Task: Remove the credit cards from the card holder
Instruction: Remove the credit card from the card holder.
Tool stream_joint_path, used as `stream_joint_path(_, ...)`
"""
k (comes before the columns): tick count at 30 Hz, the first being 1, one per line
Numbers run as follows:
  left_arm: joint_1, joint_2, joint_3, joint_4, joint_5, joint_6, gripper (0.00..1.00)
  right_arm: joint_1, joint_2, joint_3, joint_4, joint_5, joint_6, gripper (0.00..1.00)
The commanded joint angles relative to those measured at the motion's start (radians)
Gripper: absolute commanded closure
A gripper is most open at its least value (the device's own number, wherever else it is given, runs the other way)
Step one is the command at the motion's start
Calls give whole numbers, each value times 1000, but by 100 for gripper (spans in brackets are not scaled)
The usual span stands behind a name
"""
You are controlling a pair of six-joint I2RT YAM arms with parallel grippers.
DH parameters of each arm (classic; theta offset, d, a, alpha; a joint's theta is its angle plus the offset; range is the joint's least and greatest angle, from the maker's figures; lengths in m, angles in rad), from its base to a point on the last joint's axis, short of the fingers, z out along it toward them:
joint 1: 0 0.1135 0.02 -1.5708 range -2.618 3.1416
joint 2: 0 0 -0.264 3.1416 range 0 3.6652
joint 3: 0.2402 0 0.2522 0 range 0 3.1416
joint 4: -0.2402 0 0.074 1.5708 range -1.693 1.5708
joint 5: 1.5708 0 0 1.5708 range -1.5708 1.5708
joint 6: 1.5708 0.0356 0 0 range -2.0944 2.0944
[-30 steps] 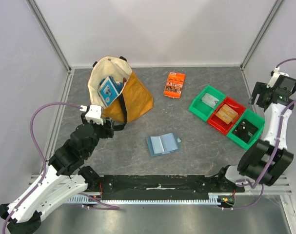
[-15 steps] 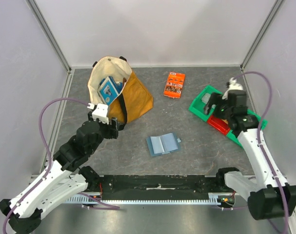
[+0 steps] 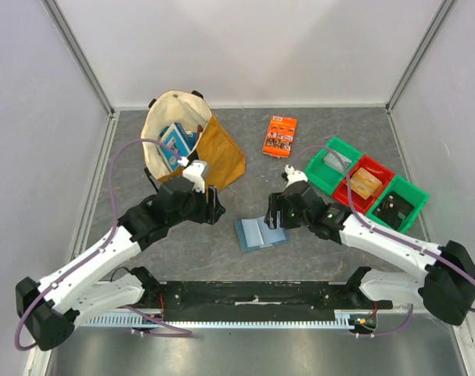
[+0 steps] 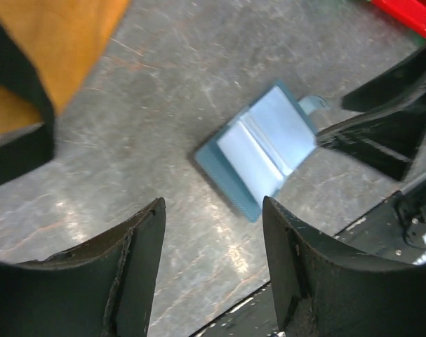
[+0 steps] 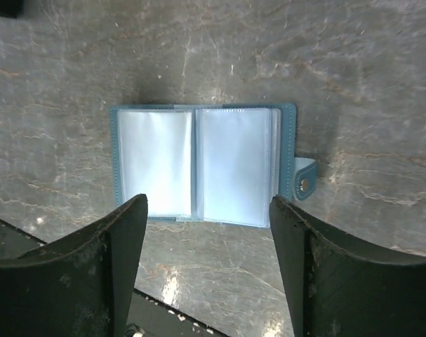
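The card holder (image 5: 198, 163) lies open flat on the grey table, a light-blue bifold with glossy pale pockets and a snap tab (image 5: 304, 181) on its right side. It also shows in the left wrist view, card holder (image 4: 258, 151), and from above, card holder (image 3: 253, 233). The credit cards are hidden; the pockets show only glare. My right gripper (image 5: 208, 203) hovers open just above the holder's near edge, right gripper (image 3: 274, 215) covering its right part from above. My left gripper (image 4: 213, 205) stands open left of the holder, left gripper (image 3: 214, 208), nothing between its fingers.
A tan tote bag (image 3: 192, 149) with a blue-and-white box stands at the back left. An orange printed packet (image 3: 280, 135) lies at the back. Two green bins (image 3: 323, 174) flank a red bin (image 3: 354, 196) on the right, each holding a small item.
Both arms have swung in from the sides toward the card holder. The right gripper came from the far right over the bins to above it. Both jaws have narrowed slightly.
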Motion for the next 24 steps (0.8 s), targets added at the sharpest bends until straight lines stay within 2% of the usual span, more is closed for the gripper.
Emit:
stream_joint_path(1,-53,86,42,107,102,-143,39,47,59,-62,133,109,92,25)
stream_joint_path(4,-113,186,67,133,84,-172,48,48,74,-107,191,120,106,33)
stream_joint_path(8,-164,307,91,162,71,-218,60,48,85,-139,213,128,106,39)
stream_joint_path(16,-177,504,81,235,71,-263,83,48,88,-217,287,63,133,48)
stream_joint_path(19,-179,556,70,245,71,-272,89,48,85,-231,288,72,133,48)
stream_joint_path(24,-179,619,33,262,36,-296,92,48,74,-241,290,77,126,49)
